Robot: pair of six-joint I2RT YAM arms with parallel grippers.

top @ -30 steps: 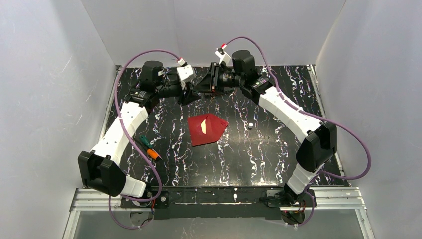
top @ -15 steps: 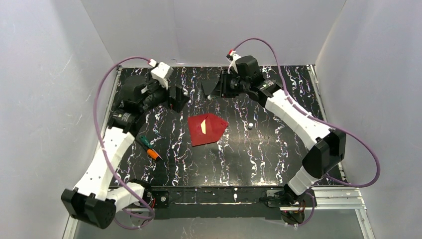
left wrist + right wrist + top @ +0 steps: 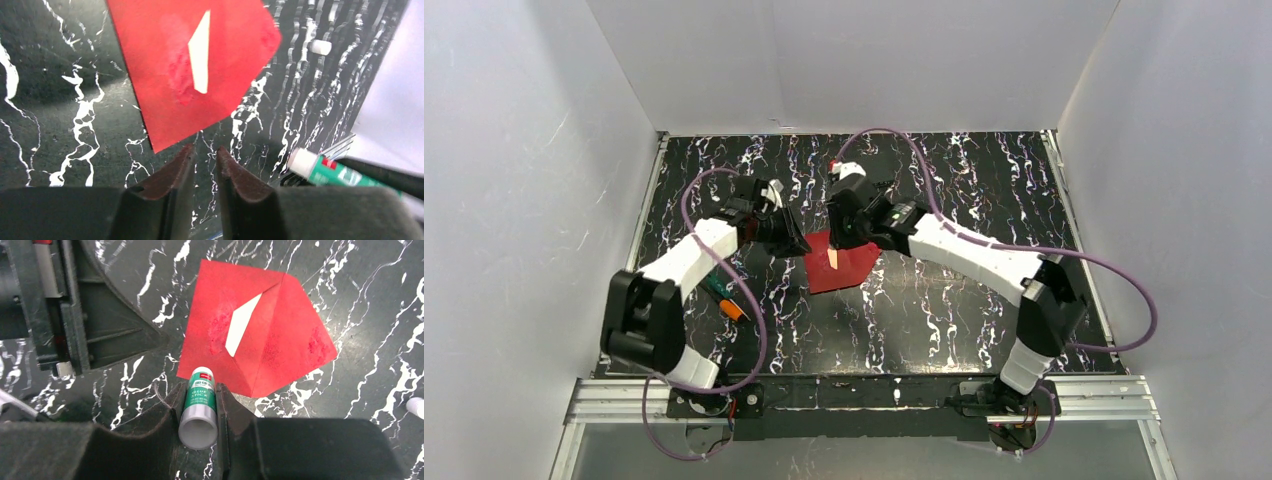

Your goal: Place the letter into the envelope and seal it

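Marbled table, right gripper clamping glue stick, screwdriver left of envelope

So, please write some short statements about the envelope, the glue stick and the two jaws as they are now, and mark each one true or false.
1. The right gripper holds a glue stick between its jaws. True.
2. The envelope is blue. False: it is red.
3. A sliver of white letter shows at the envelope's flap. True.
4. The left gripper grips the envelope. False: its jaws are nearly together, holding nothing, just off the envelope's edge.
5. The envelope stands upright. False: it lies flat on the table.
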